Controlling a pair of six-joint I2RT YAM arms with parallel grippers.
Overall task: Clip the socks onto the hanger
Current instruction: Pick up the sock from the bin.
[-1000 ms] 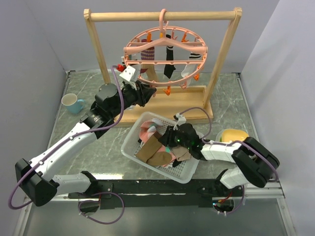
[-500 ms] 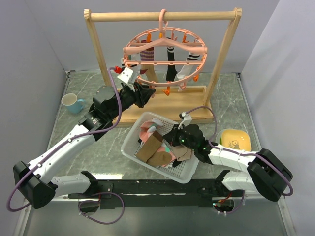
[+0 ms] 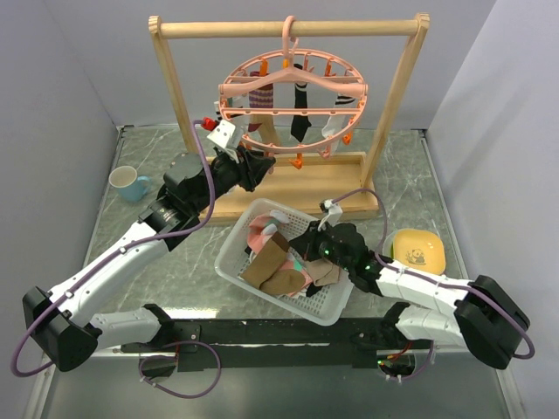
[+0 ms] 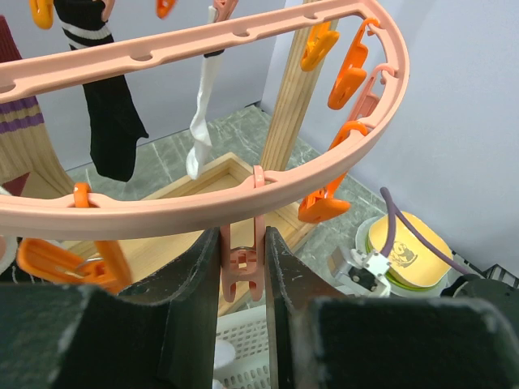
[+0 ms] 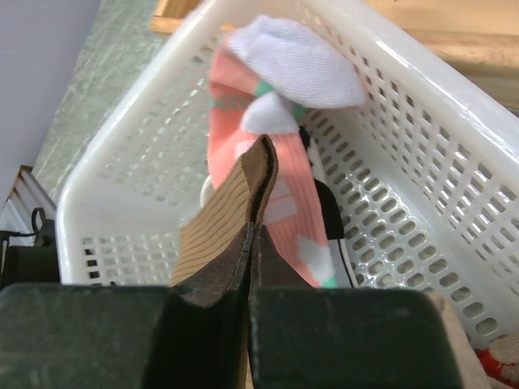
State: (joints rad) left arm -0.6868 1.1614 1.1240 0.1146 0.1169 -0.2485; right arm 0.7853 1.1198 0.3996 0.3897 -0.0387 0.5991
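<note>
The left hand point(image 4: 243, 250) is clamped on a small pink plastic clip point(image 4: 244, 274) dangling from the round salmon-pink plastic ring hanger point(image 4: 162, 212), which hangs on the wooden rack point(image 3: 218, 29). The right hand point(image 5: 250, 271) is pinched together on a tan ribbed sock point(image 5: 212, 243) inside the white mesh plastic basket point(image 5: 422, 89), above a pink sock point(image 5: 231, 113).
</note>
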